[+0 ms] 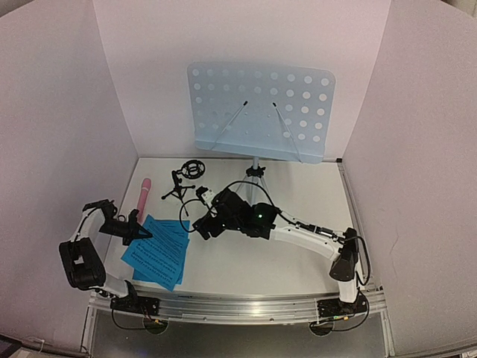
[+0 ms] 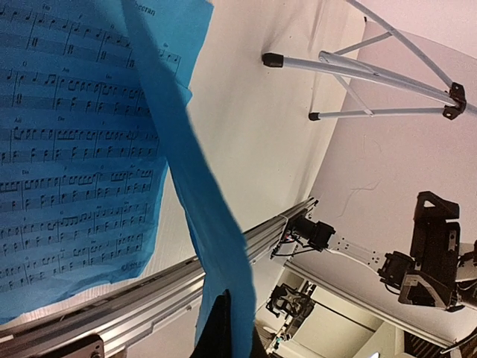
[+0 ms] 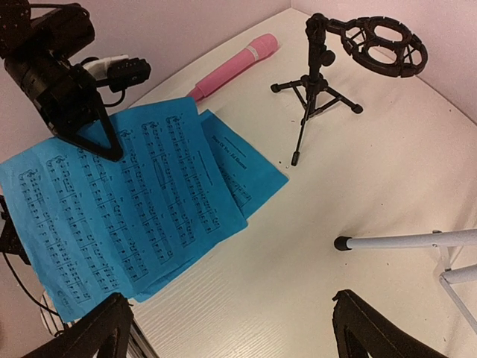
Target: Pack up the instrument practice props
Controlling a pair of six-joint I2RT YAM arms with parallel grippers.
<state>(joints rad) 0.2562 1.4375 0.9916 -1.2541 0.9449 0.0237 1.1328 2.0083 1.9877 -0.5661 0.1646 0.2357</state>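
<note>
**Left gripper** (image 1: 141, 235): jaws pressed together on the edge of the top sheet of the blue sheet-music pages (image 1: 158, 252), printed with black staves. The pinched sheet curls upward into the fingers (image 2: 216, 332). At least 2 pages show, fanned at the near-left corner of the white worktop (image 1: 298, 209), just behind the aluminium rail (image 1: 238, 304) on the near edge.

**Right gripper** (image 1: 203, 227): jaws spread wide, holding nothing, hovering over the worktop centre just right of the pages.

**Surroundings:**
- The pink stick microphone (image 1: 144, 195) lies along the left edge. Its near end is at the pages' far corner, and contact cannot be confirmed.
- The small black tripod mic stand with ring mount (image 1: 185, 179) stands upright beside the microphone, toward the far edge.
- The pale perforated music stand on silver tripod (image 1: 261, 112) stands mid far edge. The right arm's wrist sits directly in front of its legs.
</note>
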